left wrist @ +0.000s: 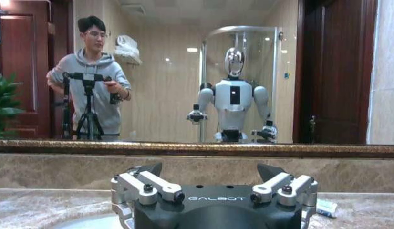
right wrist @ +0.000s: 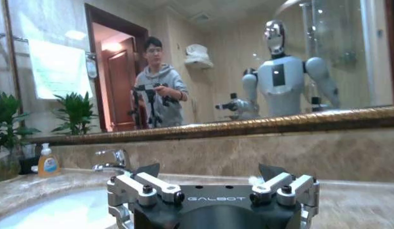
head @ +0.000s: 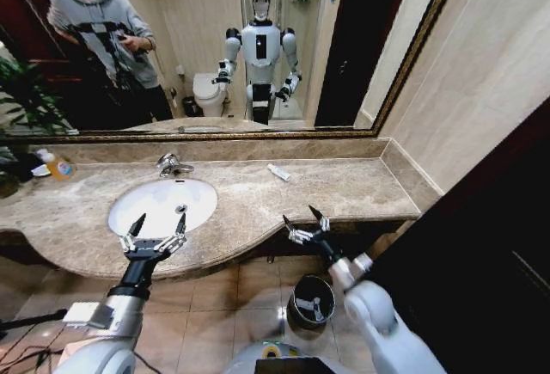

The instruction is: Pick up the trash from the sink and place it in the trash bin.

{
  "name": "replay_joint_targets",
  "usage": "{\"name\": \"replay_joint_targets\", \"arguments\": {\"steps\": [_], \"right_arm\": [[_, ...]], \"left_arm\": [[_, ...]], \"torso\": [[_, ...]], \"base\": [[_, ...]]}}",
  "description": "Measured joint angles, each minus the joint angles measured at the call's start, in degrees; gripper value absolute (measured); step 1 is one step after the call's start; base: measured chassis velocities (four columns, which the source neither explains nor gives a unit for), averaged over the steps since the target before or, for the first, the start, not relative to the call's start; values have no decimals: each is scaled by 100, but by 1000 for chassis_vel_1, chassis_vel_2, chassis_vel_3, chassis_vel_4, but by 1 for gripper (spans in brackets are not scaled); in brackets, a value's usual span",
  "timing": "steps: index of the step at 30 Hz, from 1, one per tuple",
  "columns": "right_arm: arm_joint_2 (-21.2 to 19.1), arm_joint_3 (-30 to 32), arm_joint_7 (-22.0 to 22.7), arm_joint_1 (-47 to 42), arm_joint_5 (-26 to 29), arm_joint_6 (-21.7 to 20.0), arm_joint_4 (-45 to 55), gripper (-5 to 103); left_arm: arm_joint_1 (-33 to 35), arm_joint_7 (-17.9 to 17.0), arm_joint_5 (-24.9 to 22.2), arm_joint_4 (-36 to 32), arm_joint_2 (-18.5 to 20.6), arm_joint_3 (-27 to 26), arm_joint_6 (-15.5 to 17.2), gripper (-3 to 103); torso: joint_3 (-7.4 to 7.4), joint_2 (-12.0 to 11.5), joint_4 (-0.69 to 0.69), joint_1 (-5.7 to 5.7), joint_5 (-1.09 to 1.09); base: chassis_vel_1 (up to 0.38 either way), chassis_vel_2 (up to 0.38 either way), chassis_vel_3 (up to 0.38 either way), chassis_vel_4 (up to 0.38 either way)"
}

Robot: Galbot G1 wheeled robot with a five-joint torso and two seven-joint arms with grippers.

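Head view, left end effector spread over sink, right end effector spread above trash bin, white tube on countertop

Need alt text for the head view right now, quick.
Both grippers hang open at the countertop's front edge: the left gripper over the white sink, the right gripper above the black trash bin on the floor. A small white tube lies on the counter.

1 small white tube lies on the countertop, sink bare.
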Motion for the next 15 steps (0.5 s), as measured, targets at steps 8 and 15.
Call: {"name": "replay_joint_targets", "arguments": {"steps": [8, 15], "right_arm": [[-204, -674, 83, 1654, 172, -220, -1294, 100], [20, -1156, -32, 2877, 66, -80, -2790, 100]], "left_arm": [[-1, 0, 0, 0, 0, 0, 0, 100], [0, 0, 0, 0, 0, -1, 0, 100]], "torso": [[0, 0, 0, 0, -1], [0, -1, 1, 0, -1]], "base": [[0, 0, 0, 0], [0, 0, 0, 0]]}}
